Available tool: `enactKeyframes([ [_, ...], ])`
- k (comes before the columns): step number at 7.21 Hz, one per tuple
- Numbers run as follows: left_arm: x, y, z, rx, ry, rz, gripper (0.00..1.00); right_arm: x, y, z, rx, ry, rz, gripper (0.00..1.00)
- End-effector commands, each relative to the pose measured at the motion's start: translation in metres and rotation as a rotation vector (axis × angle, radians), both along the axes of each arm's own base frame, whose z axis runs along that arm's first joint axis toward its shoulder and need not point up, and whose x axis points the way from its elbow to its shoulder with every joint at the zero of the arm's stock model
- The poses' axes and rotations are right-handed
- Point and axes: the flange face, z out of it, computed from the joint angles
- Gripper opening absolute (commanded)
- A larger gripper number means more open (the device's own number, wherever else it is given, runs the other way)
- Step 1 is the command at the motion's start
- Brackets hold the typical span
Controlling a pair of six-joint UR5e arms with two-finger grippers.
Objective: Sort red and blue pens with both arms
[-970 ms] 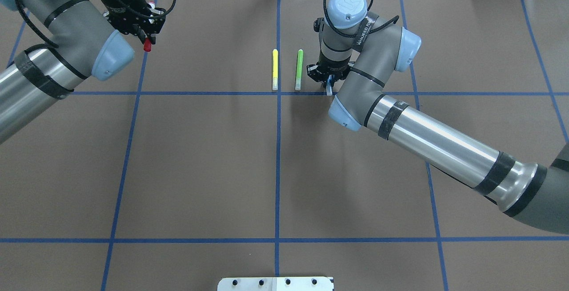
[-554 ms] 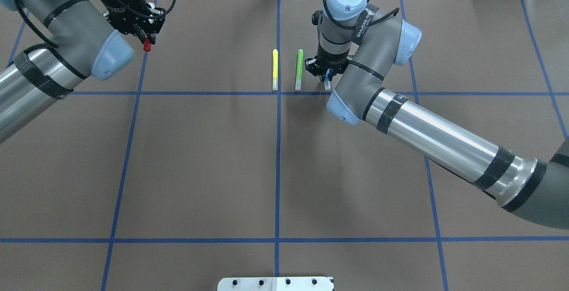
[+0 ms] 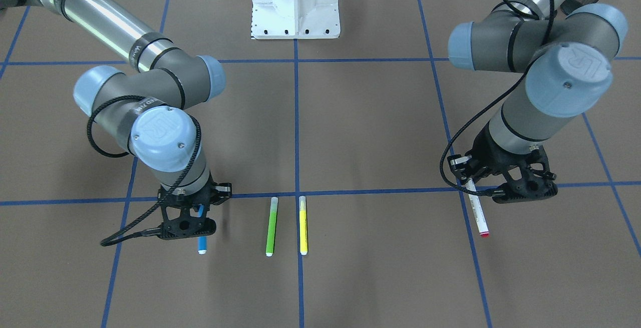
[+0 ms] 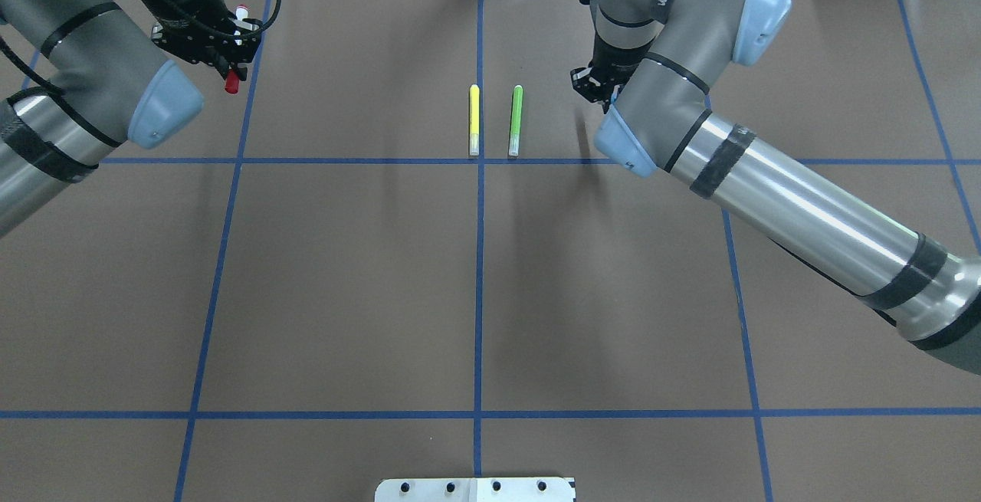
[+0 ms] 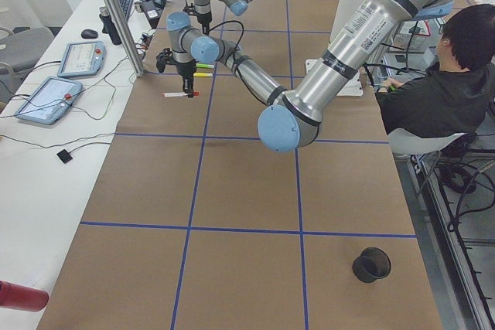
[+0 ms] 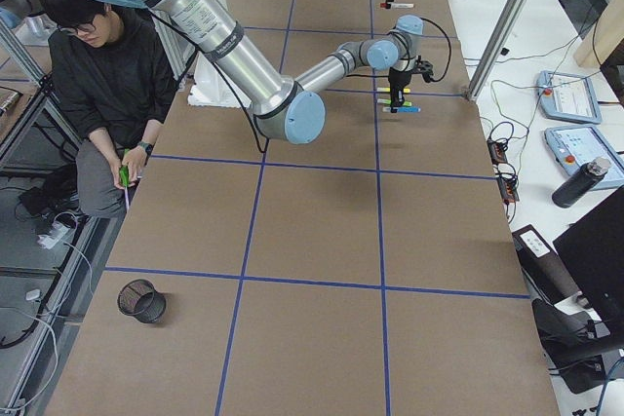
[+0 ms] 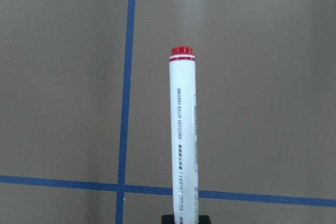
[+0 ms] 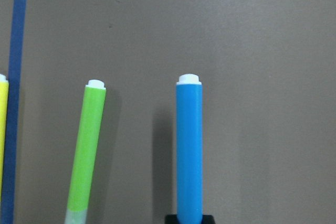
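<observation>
The red pen (image 3: 476,210), white-barrelled with a red end band, hangs tilted above the table's far left. My left gripper (image 3: 473,188) is shut on it. The overhead view shows its red cap (image 4: 231,85) below the left gripper (image 4: 234,50). Up close the red pen (image 7: 184,140) juts out over a blue tape crossing. The blue pen (image 3: 202,240) with its white tip is held off the table, and my right gripper (image 3: 199,218) is shut on it. In the right wrist view the blue pen (image 8: 189,150) runs nearly parallel to the green marker. My right gripper (image 4: 596,88) is mostly hidden by its arm.
A green marker (image 4: 516,120) and a yellow marker (image 4: 474,120) lie side by side near the centre tape line, left of the right gripper. The white robot base (image 3: 295,2) sits midway along one table edge. A black mesh cup (image 5: 371,265) stands at the near end. A seated person (image 5: 441,90) is beside the table.
My right arm has lifted the blue pen and carried it right and toward the table's far edge, away from the green marker. The left gripper has shifted slightly left with the red pen.
</observation>
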Motion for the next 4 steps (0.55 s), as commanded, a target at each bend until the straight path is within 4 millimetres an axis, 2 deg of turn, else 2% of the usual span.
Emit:
enactKeyframes([
  [1, -0.037, -0.001, 0.018, 0.042, -0.041, 0.053, 0.0, 0.098, 0.011, 0.081, 0.021, 0.08, -0.066, 0.0],
  [2, -0.072, -0.008, 0.023, 0.068, -0.086, 0.085, 0.0, 0.142, 0.024, 0.109, 0.051, 0.146, -0.135, 0.0],
  [3, -0.101, -0.009, 0.033, 0.124, -0.139, 0.124, 0.0, 0.179, 0.026, 0.124, 0.044, 0.211, -0.181, 0.0],
  [4, -0.132, -0.003, 0.056, 0.144, -0.182, 0.155, 0.0, 0.213, 0.028, 0.148, -0.01, 0.254, -0.226, 0.0],
])
